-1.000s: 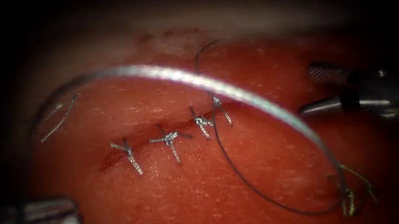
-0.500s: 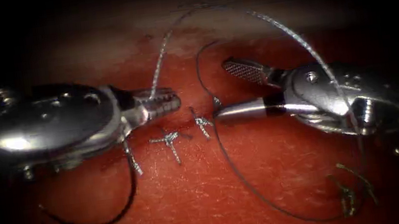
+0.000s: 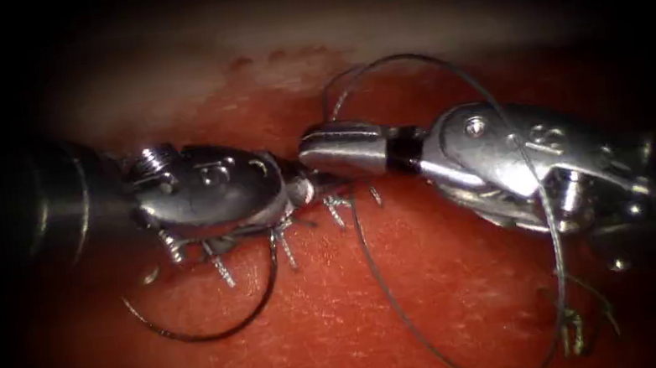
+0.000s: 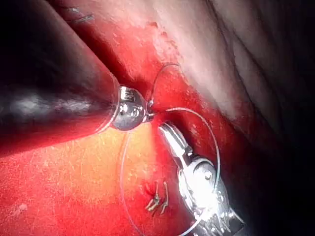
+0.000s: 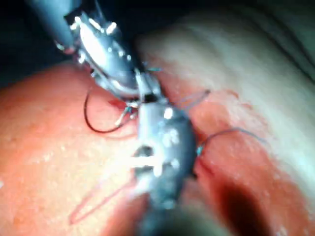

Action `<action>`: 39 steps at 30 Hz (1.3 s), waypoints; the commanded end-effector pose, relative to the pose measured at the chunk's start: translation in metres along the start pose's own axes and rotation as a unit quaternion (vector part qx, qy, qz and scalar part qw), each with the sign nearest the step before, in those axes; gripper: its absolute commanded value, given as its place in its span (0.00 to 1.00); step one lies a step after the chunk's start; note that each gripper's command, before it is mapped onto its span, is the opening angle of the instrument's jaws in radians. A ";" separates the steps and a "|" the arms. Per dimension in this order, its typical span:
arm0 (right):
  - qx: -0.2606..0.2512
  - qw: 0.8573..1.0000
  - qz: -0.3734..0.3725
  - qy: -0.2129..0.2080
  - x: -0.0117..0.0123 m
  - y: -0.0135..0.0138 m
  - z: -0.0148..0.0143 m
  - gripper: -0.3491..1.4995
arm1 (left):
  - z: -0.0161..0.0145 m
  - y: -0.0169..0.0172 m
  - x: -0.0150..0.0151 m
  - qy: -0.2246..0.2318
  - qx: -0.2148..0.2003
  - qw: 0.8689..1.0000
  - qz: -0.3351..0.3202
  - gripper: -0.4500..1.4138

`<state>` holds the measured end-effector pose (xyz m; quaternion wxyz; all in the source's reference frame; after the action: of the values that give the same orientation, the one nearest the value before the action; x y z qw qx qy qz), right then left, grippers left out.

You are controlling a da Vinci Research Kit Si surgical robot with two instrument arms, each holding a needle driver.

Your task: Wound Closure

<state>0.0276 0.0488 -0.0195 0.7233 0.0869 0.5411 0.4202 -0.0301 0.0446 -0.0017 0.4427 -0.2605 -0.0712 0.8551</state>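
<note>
Right pincer (image 3: pixel 315 150), closed, meets left pincer (image 3: pixel 303 187), its grip hidden, over the stitches (image 3: pixel 337 206). The needle (image 3: pixel 204 335) arcs over the tissue (image 3: pixel 325 353) at seven o'clock, apparently unburied. It looks stiff and slick, best gripped mid-curve, while the thread (image 3: pixel 394 302) is limp.

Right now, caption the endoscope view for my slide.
Left gripper and right gripper meet over the stitched cut, thread looping across the tissue, needle lying lower left.

Overhead endoscope, two close wrist views, shared cut (image 3: pixel 265 218).
</note>
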 end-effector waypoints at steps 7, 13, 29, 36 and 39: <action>-0.037 0.993 0.071 -0.090 -0.0045 0.0088 0.0033 0.45 | -0.0006 -0.0003 -0.0028 -0.025 -0.011 0.999 0.016 0.05; -0.044 0.990 0.119 -0.058 -0.0069 0.0132 0.0041 0.53 | -0.0007 0.0011 -0.0054 -0.047 -0.019 0.998 0.026 0.05; -0.014 0.940 0.272 -0.207 -0.0108 0.0140 0.0092 0.65 | -0.0067 0.0045 -0.0065 -0.054 -0.041 0.997 0.032 0.05; -0.039 0.878 0.422 -0.221 -0.0135 0.0147 0.0109 0.59 | -0.0068 0.0046 -0.0066 -0.055 -0.041 0.997 0.033 0.05; -0.058 0.844 0.484 -0.221 -0.0142 0.0152 0.0117 0.55 | -0.0068 0.0046 -0.0067 -0.057 -0.041 0.997 0.033 0.05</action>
<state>0.0283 0.0522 0.0034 0.5254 0.3883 0.2260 0.7226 -0.0263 0.0364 -0.0072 0.3987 -0.2321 -0.1206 0.8790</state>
